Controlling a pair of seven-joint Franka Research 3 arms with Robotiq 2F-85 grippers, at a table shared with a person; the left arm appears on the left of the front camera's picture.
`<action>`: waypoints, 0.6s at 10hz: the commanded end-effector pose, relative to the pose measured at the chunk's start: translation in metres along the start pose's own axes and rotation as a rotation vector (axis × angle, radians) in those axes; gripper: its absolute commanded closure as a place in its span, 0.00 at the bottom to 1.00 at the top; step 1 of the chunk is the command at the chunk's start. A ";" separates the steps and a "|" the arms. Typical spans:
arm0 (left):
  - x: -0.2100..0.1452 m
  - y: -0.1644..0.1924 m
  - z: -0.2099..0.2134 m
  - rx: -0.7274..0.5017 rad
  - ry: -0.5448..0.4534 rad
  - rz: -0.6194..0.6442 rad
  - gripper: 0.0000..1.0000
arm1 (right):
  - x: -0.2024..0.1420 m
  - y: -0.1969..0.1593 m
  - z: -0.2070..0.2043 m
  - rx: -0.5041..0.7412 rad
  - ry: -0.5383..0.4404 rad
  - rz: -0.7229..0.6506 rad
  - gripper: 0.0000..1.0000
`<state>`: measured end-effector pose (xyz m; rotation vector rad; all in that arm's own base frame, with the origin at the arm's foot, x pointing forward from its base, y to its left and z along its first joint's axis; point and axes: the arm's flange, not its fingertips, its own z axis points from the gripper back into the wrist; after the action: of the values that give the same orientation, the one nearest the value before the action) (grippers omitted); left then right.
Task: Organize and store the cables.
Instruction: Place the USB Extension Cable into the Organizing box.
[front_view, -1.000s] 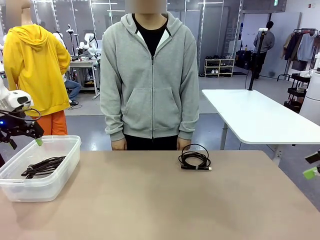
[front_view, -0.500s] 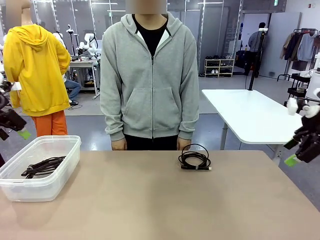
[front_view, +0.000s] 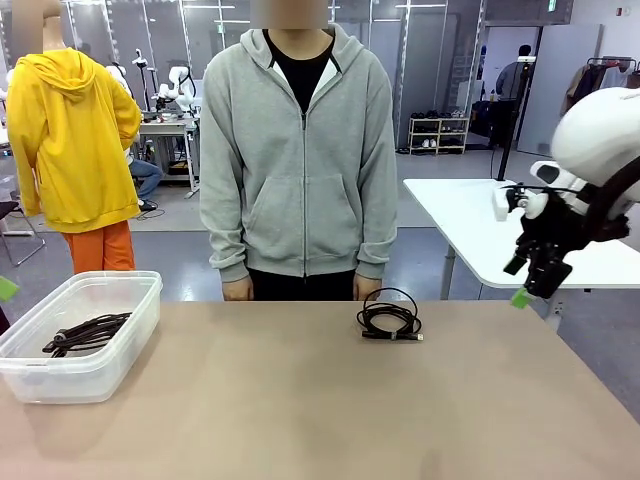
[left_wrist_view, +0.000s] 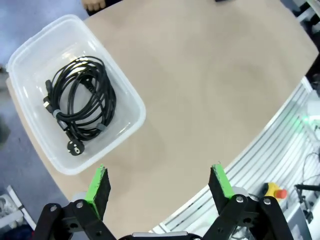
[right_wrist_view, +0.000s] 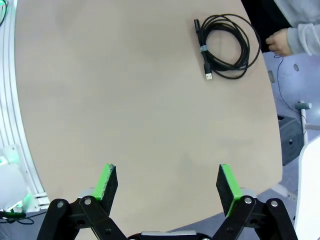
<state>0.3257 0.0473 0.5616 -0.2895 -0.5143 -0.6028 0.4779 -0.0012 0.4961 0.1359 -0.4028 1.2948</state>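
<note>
1. while a person in a grey hoodie (front_view: 300, 150) stands at the far side, the brown tabletop (front_view: 300, 400) has two bunches of cables to see.
2. one black coiled cable (front_view: 390, 318) lies flat on the tabletop at about 12 o'clock, just in front of the person's hands.
3. from the right wrist view, that same cable (right_wrist_view: 223, 45) sits up at about 1 o'clock, and a hand (right_wrist_view: 280, 41) is near it, not touching.
4. the other black cable bundle (front_view: 85, 333) lies inside a clear plastic box (front_view: 120, 345) at about 9 o'clock on the tabletop.
5. from the left wrist view, the box (left_wrist_view: 127, 127) is at about 10 o'clock, and the cable in it (left_wrist_view: 80, 105) is looped with a round plug at one end.
6. the right gripper (front_view: 533, 280) hangs in the air at about 3 o'clock, above the tabletop's right part, well apart from the loose cable.
7. its fingers (right_wrist_view: 107, 182) stand wide and hold nothing.
8. the left gripper (left_wrist_view: 160, 185) is high above the near edge of the tabletop, with the box just past it.
9. its fingers (left_wrist_view: 98, 187) stand wide too, with nothing between them.
</note>
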 end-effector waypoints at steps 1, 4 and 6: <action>0.008 0.008 -0.004 0.014 0.019 0.023 0.00 | -0.002 0.002 -0.007 -0.023 0.045 -0.081 0.00; 0.008 0.008 -0.004 0.014 0.019 0.023 0.00 | 0.000 0.000 0.000 0.000 0.000 0.000 0.00; 0.002 0.005 -0.006 -0.001 0.014 0.010 0.00 | 0.001 -0.002 -0.004 -0.004 0.005 -0.014 0.00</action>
<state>0.3339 0.0482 0.5564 -0.2885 -0.4952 -0.5939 0.4802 0.0004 0.4950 0.1312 -0.4023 1.2807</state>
